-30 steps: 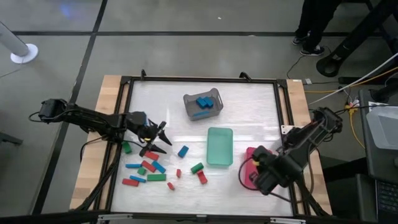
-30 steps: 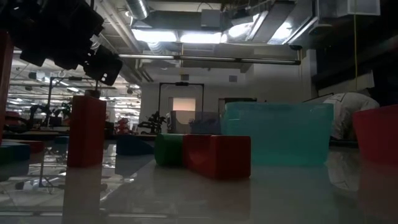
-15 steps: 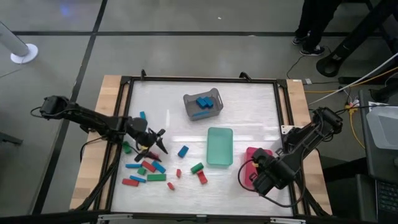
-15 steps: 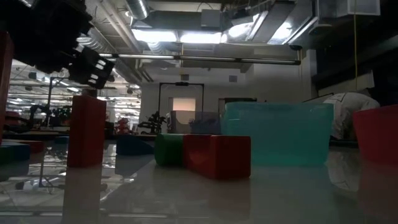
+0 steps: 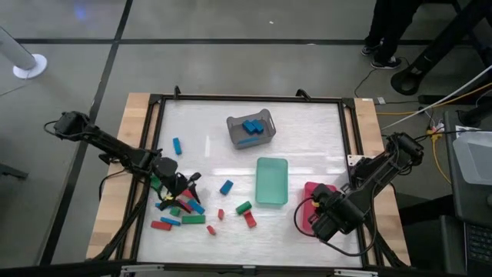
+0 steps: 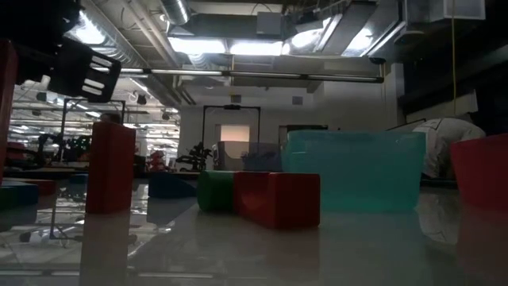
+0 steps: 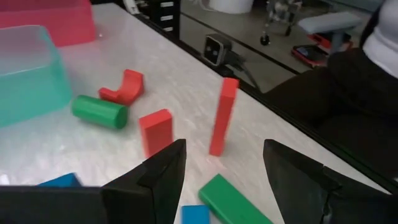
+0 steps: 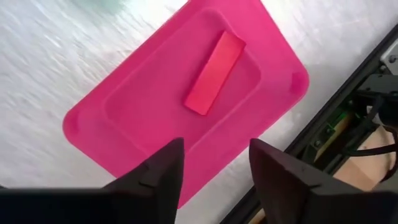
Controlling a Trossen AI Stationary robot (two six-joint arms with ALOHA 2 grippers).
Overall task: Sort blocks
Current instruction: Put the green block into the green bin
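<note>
Near the tabletop's left front corner most of the blocks [image 5: 183, 213] lie scattered in red, blue and green, with one blue bar [image 5: 177, 145] apart toward the left edge, a few blue pieces in the grey basket [image 5: 250, 128] near the back, and a red bar [image 8: 214, 72] lying flat in the pink tray [image 8: 186, 106] by the right edge. Over the scattered pile the left gripper [image 5: 181, 188] hangs with its fingers spread and empty. Above the pink tray the right gripper [image 5: 319, 218] stands with its fingers apart, gripping nothing; a green tray [image 5: 271, 181] sits mid-table.
</note>
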